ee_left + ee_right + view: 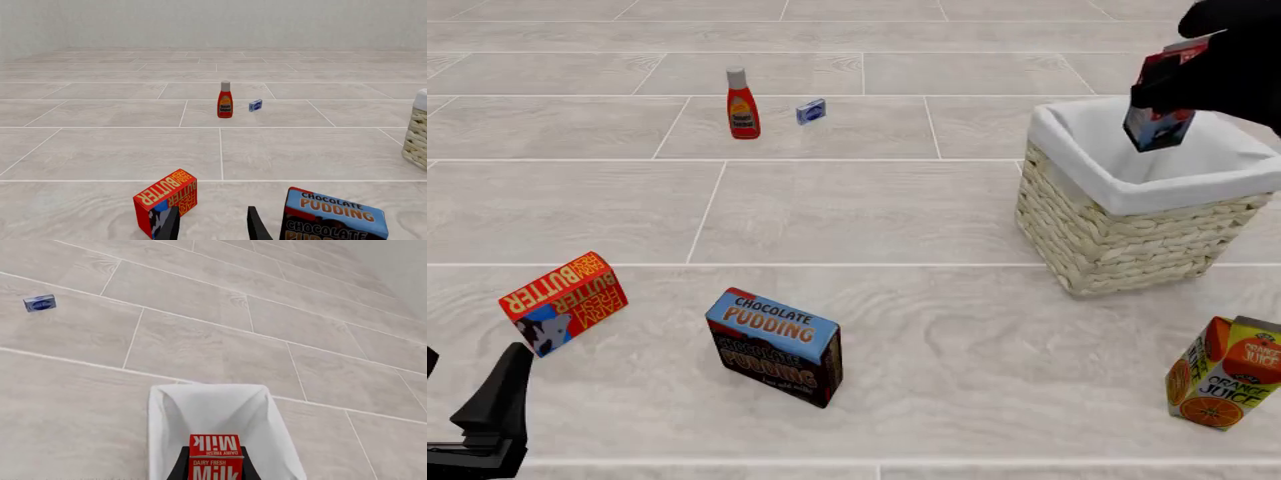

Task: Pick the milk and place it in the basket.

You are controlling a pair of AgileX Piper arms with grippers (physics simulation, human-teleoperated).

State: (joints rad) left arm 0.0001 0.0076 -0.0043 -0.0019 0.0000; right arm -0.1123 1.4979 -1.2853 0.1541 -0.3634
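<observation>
One milk [1165,95] clamped in my right gripper [1174,85], hanging over the basket [1121,215], juice [1225,372] near it, pudding [775,346] and butter [563,301] before my left gripper [212,225], its jaws apart, ketchup [742,103] and small blue box [811,111] far off.

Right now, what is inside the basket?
Only white cloth lining shows inside the basket. The milk, held by the right gripper, hangs above the opening. The front wall hides the bottom in the front view.
</observation>
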